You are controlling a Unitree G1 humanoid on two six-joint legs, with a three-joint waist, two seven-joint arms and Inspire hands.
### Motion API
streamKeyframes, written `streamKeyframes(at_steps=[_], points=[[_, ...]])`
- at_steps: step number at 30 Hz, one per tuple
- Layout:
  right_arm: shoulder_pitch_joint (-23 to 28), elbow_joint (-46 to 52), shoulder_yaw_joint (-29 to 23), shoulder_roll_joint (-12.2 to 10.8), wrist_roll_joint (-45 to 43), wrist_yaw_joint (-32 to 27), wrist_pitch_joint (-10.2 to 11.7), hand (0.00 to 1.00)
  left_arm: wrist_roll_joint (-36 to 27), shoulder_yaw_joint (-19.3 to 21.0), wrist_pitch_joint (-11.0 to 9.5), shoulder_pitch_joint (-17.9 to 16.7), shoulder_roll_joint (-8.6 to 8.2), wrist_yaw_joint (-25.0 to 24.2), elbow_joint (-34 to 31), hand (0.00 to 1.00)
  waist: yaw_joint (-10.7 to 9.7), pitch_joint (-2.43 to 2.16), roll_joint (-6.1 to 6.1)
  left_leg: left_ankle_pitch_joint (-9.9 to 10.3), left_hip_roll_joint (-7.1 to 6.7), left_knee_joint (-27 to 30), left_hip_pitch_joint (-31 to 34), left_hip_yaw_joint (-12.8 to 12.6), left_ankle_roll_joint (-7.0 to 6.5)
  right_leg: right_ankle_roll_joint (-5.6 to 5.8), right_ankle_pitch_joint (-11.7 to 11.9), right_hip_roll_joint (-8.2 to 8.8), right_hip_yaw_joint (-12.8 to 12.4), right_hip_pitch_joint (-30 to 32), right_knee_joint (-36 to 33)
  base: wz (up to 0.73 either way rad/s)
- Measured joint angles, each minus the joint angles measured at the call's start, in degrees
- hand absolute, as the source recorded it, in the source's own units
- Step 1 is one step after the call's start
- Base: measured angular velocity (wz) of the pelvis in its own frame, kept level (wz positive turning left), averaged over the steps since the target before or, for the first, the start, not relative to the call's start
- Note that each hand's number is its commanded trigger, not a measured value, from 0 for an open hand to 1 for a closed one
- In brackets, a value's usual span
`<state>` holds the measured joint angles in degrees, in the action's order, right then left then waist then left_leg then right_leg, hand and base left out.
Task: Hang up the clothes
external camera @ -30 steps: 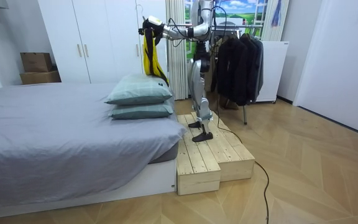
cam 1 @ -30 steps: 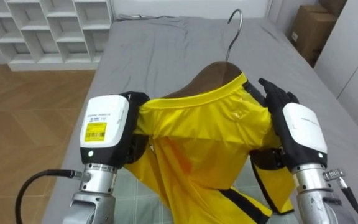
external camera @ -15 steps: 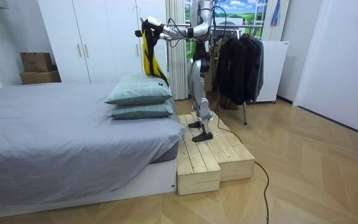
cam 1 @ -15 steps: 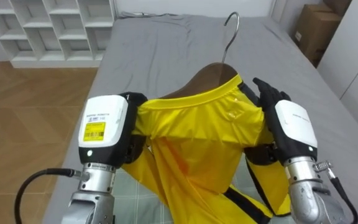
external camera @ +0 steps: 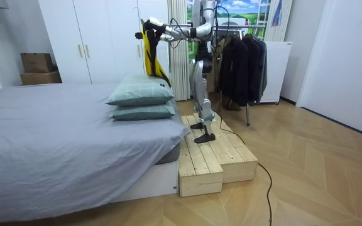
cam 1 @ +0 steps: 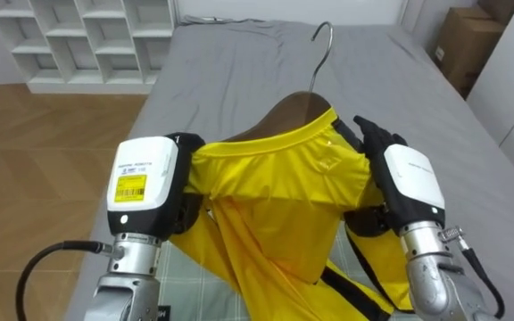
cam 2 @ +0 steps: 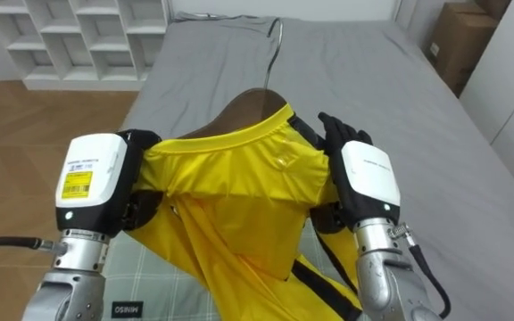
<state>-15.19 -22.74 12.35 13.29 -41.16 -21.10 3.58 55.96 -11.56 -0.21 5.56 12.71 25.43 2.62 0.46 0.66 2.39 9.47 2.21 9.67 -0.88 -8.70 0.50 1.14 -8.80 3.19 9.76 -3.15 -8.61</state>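
Note:
A yellow shirt (cam 1: 275, 196) with dark trim hangs on a brown wooden hanger (cam 1: 288, 111) whose metal hook (cam 1: 324, 36) points up and away from me. My left hand (cam 1: 145, 183) sits at the shirt's left shoulder, its fingers hidden under the cloth. My right hand (cam 1: 404, 178) rests against the right shoulder, open with fairly straight fingers. In the room view I stand on a wooden platform (external camera: 215, 160) beside the bed and hold the shirt (external camera: 149, 50) out at chest height above the pillows.
The grey bed (cam 1: 239, 71) stretches ahead under the shirt, with checked pillows (external camera: 140, 94) below my arms. A white shelf unit (cam 1: 87, 40) stands at the far left and a cardboard box (cam 1: 458, 49) at the far right. A rack of dark clothes (external camera: 241, 63) is behind me.
Both arms have carried the shirt and hanger slightly further out over the bed. My right hand has stayed open at the shirt's shoulder. The eye view has shifted slightly.

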Motion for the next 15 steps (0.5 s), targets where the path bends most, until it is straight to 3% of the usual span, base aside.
streamKeyframes(at_steps=[5,6,7,8,9,15], points=[[0.0,0.0,0.0,0.0,0.0,0.0,0.0,0.0,0.0,0.0,0.0,0.0,-0.02,0.0,0.0,1.0,0.1,0.0,-0.01,0.0,-0.01,0.0,0.2,0.0,0.0,0.0,0.0,0.0,0.1,0.1,0.0,0.0],[0.0,0.0,0.0,0.0,0.0,0.0,0.0,0.24,0.0,0.0,0.0,0.0,-0.02,0.0,0.0,1.0,0.1,0.01,-0.02,0.0,-0.01,0.0,0.2,0.0,0.0,0.0,0.0,0.0,0.1,0.1,0.0,0.0],[0.0,0.0,0.0,0.0,0.0,0.0,0.0,0.64,0.0,0.0,0.0,0.0,-0.01,0.0,0.0,1.0,0.1,0.02,-0.03,0.0,-0.01,0.0,0.2,0.0,0.0,0.0,0.0,0.0,0.1,0.1,0.0,0.0],[0.0,0.0,0.0,0.0,0.0,0.0,0.0,0.64,0.0,0.0,0.0,0.0,-0.01,0.0,0.0,1.0,0.1,0.02,-0.04,0.0,-0.01,0.0,0.2,0.0,0.0,0.0,0.0,0.0,0.1,0.1,0.0,0.0],[0.0,0.0,0.0,0.0,0.0,0.0,0.0,1.0,0.0,0.0,0.0,0.0,-0.02,0.0,0.0,1.0,0.1,0.03,-0.06,0.0,-0.01,0.0,0.2,0.0,0.0,0.0,0.0,0.0,0.1,0.1,0.0,0.0],[0.0,-0.2,0.0,0.0,0.0,0.0,0.0,1.0,0.0,-0.1,0.1,0.0,0.0,0.0,0.0,1.0,0.1,0.13,-0.23,0.0,-0.01,0.0,0.2,0.0,0.0,0.0,0.0,0.0,0.1,0.2,0.0,0.0]])
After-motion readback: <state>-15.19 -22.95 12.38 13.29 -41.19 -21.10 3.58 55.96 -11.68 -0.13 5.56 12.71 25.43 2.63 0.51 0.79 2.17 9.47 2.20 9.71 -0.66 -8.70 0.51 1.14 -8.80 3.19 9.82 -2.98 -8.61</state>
